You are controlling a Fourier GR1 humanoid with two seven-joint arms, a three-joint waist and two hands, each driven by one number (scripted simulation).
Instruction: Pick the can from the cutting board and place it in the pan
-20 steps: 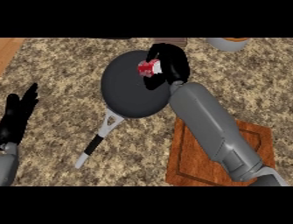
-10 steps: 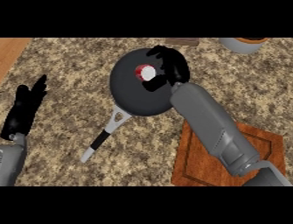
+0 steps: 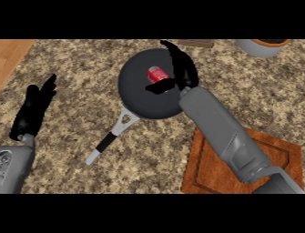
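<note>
One red can (image 3: 157, 74) lies on its side in the dark pan (image 3: 141, 98), toward its far side. The right hand (image 3: 182, 73) is beside it, fingers curved and close together, thumb reaching under the can; whether it touches, I cannot tell. The board (image 3: 212, 175) lies near right on the worktop (image 3: 67, 59). The left hand (image 3: 32, 109) rests open at left.

Two grey forearms with black hands

The right forearm (image 3: 225, 134) is a smooth, mid-grey tube that widens toward a ringed collar near the elbow, where a darker grey section begins. The left forearm (image 3: 3, 168) is paler grey, with small round holes and moulded recesses in its shell. The right hand (image 3: 181, 73) and the left hand (image 3: 30, 111) are matt black, with slim fingers.
</note>
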